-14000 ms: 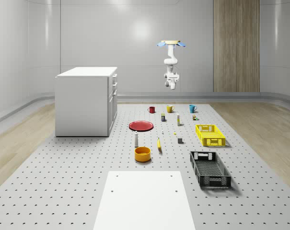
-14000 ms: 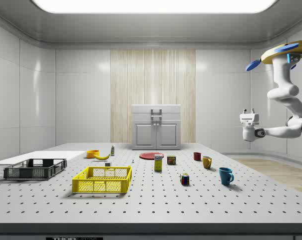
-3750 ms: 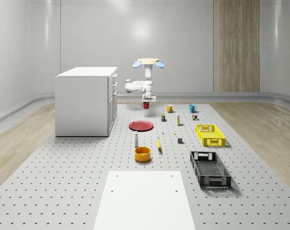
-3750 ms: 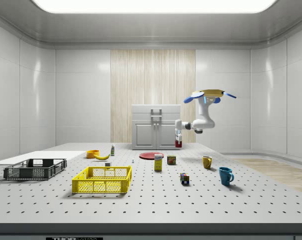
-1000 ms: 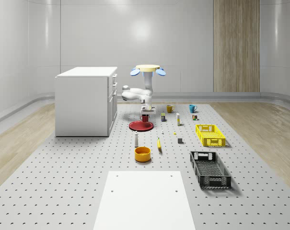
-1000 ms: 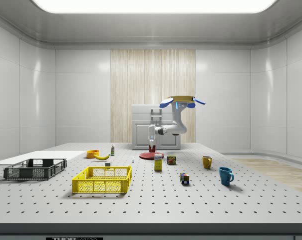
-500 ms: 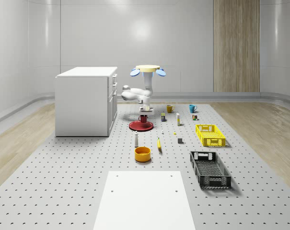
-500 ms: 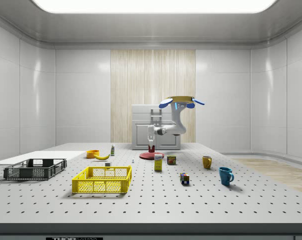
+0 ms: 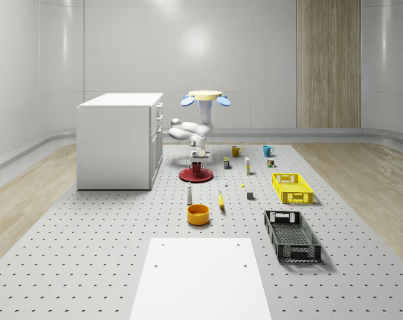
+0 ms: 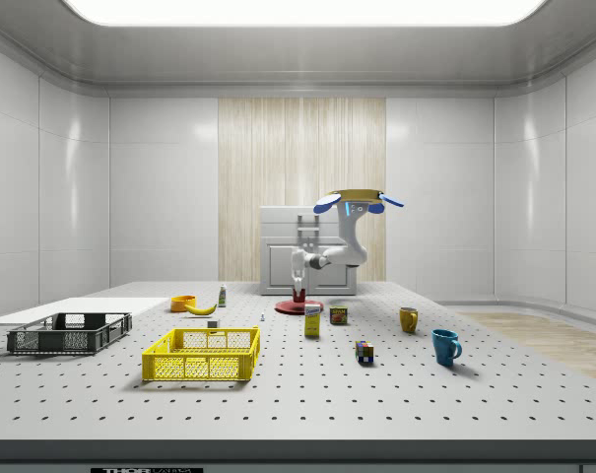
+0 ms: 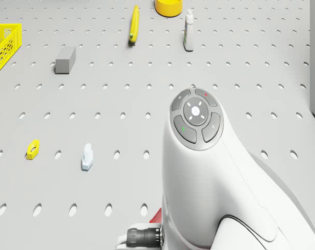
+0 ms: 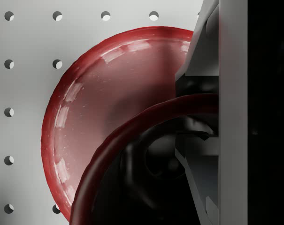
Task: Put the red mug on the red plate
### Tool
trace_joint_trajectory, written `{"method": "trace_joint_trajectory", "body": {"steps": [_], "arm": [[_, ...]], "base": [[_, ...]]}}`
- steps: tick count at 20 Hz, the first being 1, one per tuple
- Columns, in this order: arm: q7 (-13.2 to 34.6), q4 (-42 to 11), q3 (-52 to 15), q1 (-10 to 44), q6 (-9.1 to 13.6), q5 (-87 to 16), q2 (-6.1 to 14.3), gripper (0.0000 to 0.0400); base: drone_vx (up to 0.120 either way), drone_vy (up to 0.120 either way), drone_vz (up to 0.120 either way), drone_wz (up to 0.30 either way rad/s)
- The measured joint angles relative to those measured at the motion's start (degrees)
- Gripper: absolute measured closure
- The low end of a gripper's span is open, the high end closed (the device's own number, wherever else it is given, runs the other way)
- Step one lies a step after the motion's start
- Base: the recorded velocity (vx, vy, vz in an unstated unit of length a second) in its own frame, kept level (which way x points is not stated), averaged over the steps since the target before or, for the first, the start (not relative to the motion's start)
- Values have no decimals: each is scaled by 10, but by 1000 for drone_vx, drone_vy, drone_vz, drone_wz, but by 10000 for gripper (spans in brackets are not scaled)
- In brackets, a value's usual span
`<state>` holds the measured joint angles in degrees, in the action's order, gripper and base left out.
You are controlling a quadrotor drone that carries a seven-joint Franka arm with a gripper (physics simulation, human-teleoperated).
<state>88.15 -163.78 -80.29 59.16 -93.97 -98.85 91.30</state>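
Red and glossy, the mug sits held in the pincer, its rim seen from above in the wrist view with one finger crossing it, so the pincer is closed on the mug's wall. The mug hangs straight below the pincer, upright, mouth up, and directly over the plate. From the whole-scene view the mug looks to be at or just above the plate; whether it touches I cannot tell. In the wrist view it lies toward one side of the plate, not at its middle.

My judgement: what is left is a short way straight down, then release.

The drone hovers above the table, just behind the plate and beside the white cabinet, its arm bent down to the plate. A yellow mug and a blue mug stand farther back on the table.
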Motion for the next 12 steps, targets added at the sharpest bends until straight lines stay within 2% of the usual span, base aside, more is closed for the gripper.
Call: {"method": "trace_joint_trajectory", "body": {"steps": [3, 4, 5, 7, 9, 12], "arm": [[9, 0, 12, 9, -3, -11, 0, 300], [12, 0, 14, 12, -4, -14, 0, 276], [14, 0, 16, 14, -4, -16, 0, 215], [18, 0, 18, 17, -4, -18, -1, 131], [19, -1, 11, 18, -2, -11, -1, 79], [21, -3, -2, 17, 3, 1, -2, 37]], "base": [[0, 0, 0, 0], [0, 0, 0, 0], [0, 0, 0, 0], [0, 0, 0, 0], [0, 0, 0, 0], [0, 0, 0, 0]]}}
